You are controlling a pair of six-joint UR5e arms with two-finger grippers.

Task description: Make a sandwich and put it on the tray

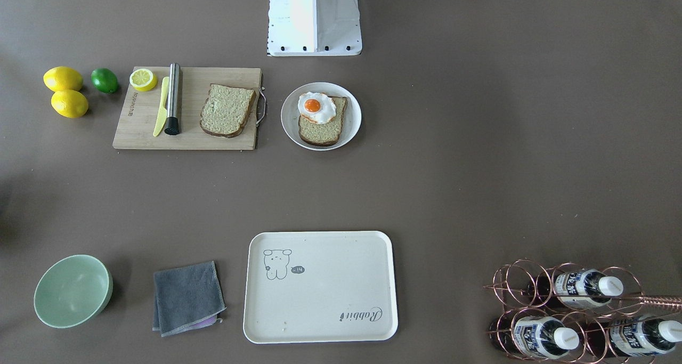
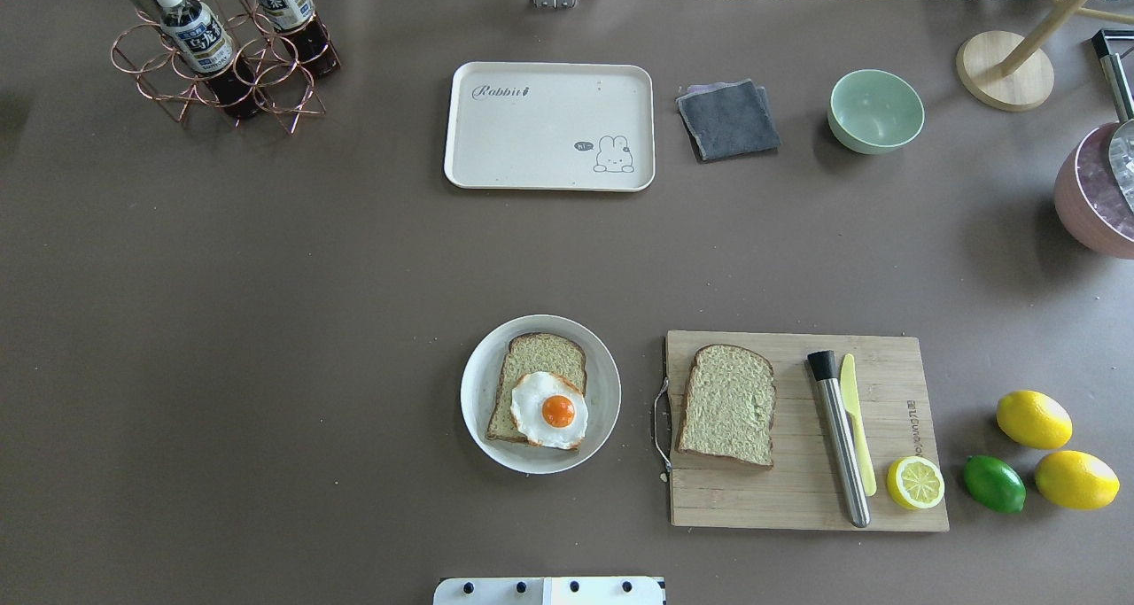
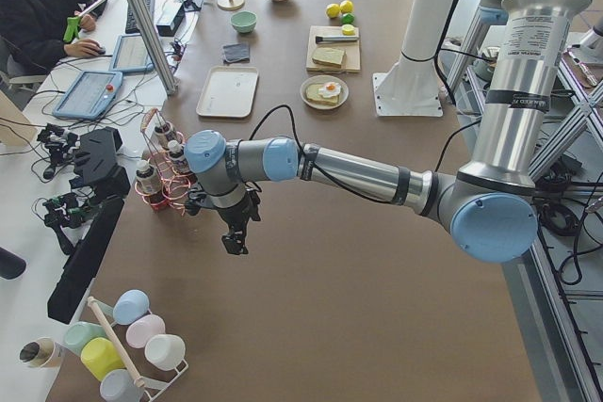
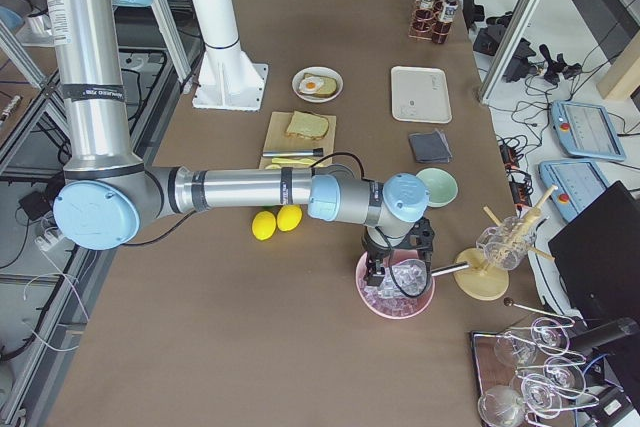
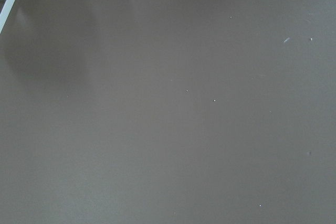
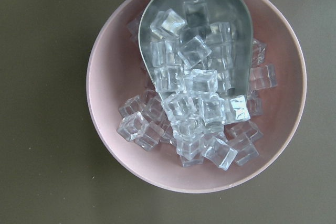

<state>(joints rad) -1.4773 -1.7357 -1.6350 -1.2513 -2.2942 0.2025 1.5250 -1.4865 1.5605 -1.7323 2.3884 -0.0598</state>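
Observation:
One slice of brown-crusted bread (image 1: 319,132) lies on a round white plate (image 1: 349,120) with a fried egg (image 1: 316,107) on top of it. A second slice (image 1: 228,110) lies on the wooden cutting board (image 1: 138,124). The cream tray (image 1: 319,286) has nothing on it. My left gripper (image 3: 233,244) hangs over bare table near the bottle rack, far from the food. My right gripper (image 4: 378,275) hangs over a pink bowl of ice (image 4: 395,292). Both show only in the side views; the right one is open, but I cannot tell whether the left one is open or shut.
On the board lie a yellow knife (image 1: 161,113), a steel rod (image 1: 173,98) and a lemon half (image 1: 143,79). Two lemons (image 1: 66,91) and a lime (image 1: 104,80) sit beside it. A green bowl (image 1: 73,291), a grey cloth (image 1: 187,297) and a copper bottle rack (image 1: 575,310) flank the tray.

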